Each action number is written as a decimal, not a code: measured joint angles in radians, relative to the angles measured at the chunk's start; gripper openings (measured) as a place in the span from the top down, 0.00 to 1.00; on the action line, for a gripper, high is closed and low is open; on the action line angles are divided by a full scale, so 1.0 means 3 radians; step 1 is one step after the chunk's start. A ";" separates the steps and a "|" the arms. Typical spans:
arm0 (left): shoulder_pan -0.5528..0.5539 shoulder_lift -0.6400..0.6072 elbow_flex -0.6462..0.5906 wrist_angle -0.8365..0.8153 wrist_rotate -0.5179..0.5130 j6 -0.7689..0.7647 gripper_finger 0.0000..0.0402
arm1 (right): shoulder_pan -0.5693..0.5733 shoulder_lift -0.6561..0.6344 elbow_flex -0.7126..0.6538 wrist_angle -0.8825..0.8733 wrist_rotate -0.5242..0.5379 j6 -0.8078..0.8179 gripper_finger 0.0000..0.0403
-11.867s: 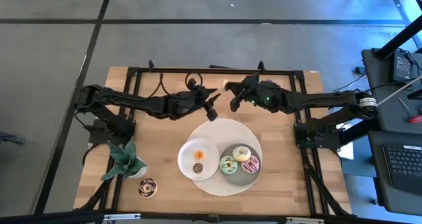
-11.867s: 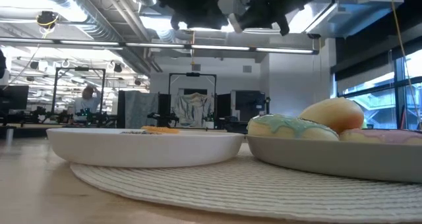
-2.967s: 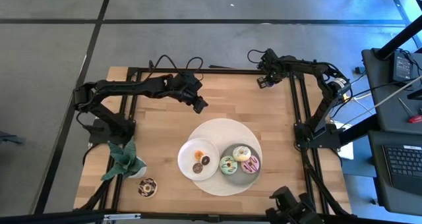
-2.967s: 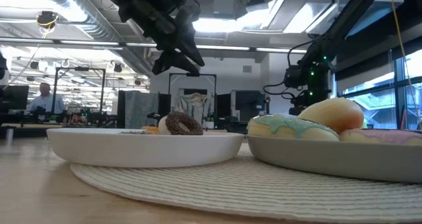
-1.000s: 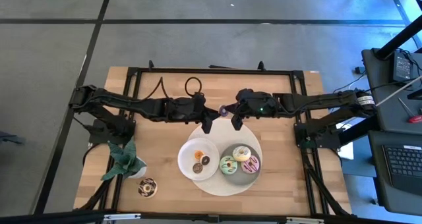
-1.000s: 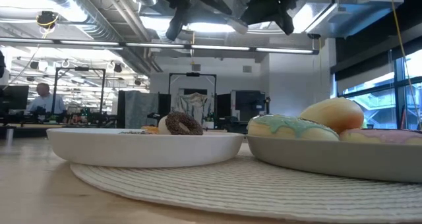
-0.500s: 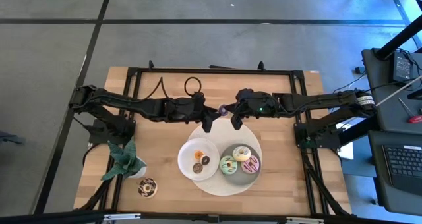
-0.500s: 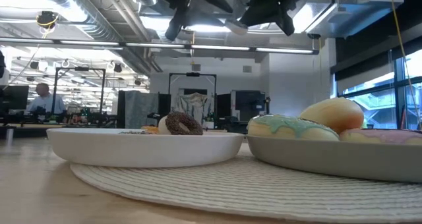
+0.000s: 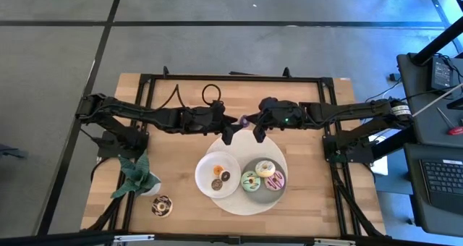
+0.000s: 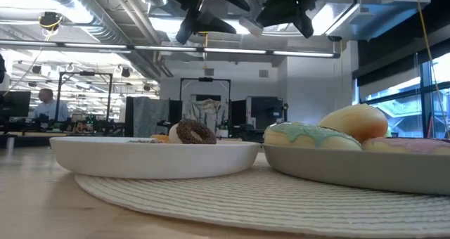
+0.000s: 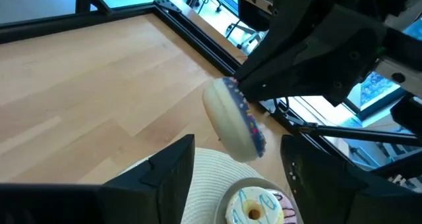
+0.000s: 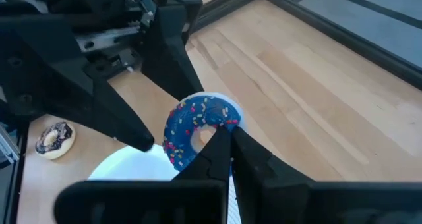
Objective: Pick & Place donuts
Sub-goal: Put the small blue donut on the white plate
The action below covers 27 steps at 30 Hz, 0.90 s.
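Two dark arms meet over the middle of a wooden bench (image 9: pixel 181 148), toward its far edge. The right gripper (image 9: pixel 249 123) pinches a blue sprinkled donut (image 12: pixel 198 128) by its rim, its fingers clenched through the hole; the right wrist view shows this clearly. From above, the donut (image 9: pixel 244 120) is only a small purple speck between the two grippers. The left gripper (image 9: pixel 228 128) hovers just beside it with fingers (image 11: pixel 168 178) partly open, empty; its wrist view shows the donut (image 11: pixel 234 118) edge-on, pale underneath.

Toward the near edge lies a round mat (image 9: pixel 246 141) bearing a white plate (image 9: pixel 206 166) and a grey plate (image 9: pixel 253 166). The white plate holds an orange mini (image 9: pixel 217 169), a brown mini (image 9: pixel 216 184) and a chocolate mini (image 9: pixel 226 176). The grey plate holds a white donut (image 9: pixel 265 168), a green donut (image 9: pixel 250 181) and a pink donut (image 9: pixel 275 181).

Near the left near corner sit a plant (image 9: pixel 136 175) and a chocolate donut (image 9: pixel 161 205), the latter on bare wood. The low view shows both grippers raised high above the plates, and a person (image 10: pixel 46 105) far behind.
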State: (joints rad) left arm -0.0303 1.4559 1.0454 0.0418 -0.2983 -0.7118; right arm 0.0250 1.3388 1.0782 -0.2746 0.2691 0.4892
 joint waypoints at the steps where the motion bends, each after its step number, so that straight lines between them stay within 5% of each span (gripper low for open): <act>1: 0.0000 0.0000 0.0000 0.0000 0.0003 0.0008 0.45 | 0.0000 0.0000 0.0000 0.0021 0.0000 0.0000 0.98; 14: 0.0001 0.0000 0.0000 0.0000 -0.0108 -0.0029 0.48 | 0.0000 0.0001 0.0001 0.0090 -0.0001 0.0000 0.98; 27: 0.0000 0.0000 0.0000 0.0000 -0.0170 0.0000 0.72 | -0.0001 0.0001 0.0001 0.0093 0.0003 -0.0005 0.98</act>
State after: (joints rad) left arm -0.0303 1.4559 1.0454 0.0418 -0.3492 -0.7117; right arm 0.0246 1.3392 1.0786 -0.2466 0.2699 0.4877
